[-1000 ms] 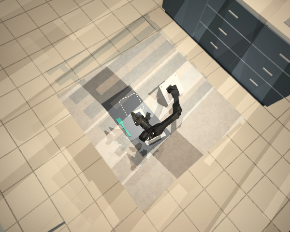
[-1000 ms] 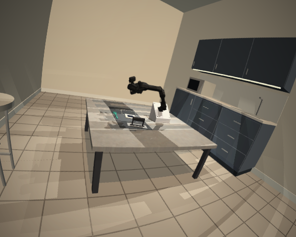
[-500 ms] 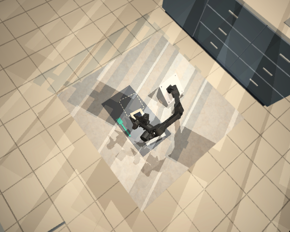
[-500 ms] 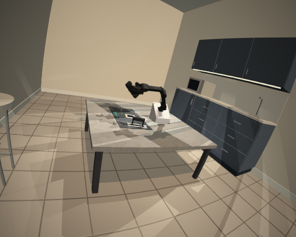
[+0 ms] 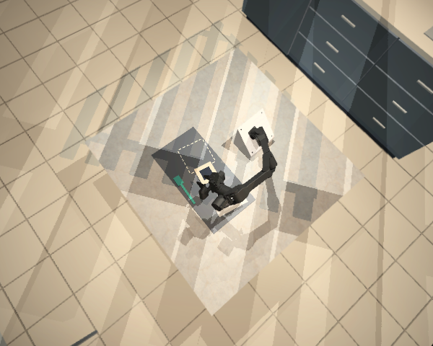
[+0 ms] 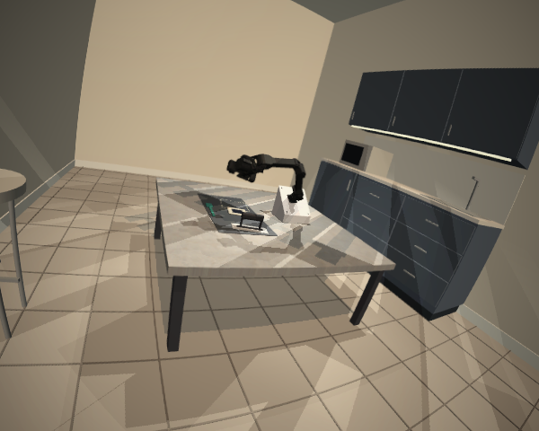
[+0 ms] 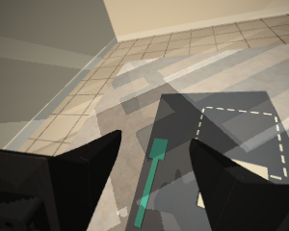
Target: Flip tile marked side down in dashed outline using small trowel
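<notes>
1. Our black parallel-jaw gripper hangs high above the dark grey rectangular mat, jaws spread partway with nothing between them. In the exterior view the gripper is well above the pale marbled table top.

2. Directly below the gap between the fingers lies the small green flat-bladed trowel, flat on the mat. Its blade points away from the wrist camera and its handle runs back toward us. We judge the wrist is aimed this way so the tool sits centred in the jaws' opening before a descent.

3. To the right of the gripper in the wrist view, partly hidden behind the right finger, sits the square cream-bordered tile with a dark marked centre. From above, the dark face is up, so the flip is not yet done.

4. Beyond the tile, further from the gripper, is the white dashed rectangular outline on the mat. The tile overlaps its near edge and is not fully inside it.

5. A cream block with a dark handle on top rests on the mat's near end, beneath the forearm in the top view.

6. We judge the task is at its start: the trowel is ungrasped, and the next step is lowering onto its handle.
</notes>
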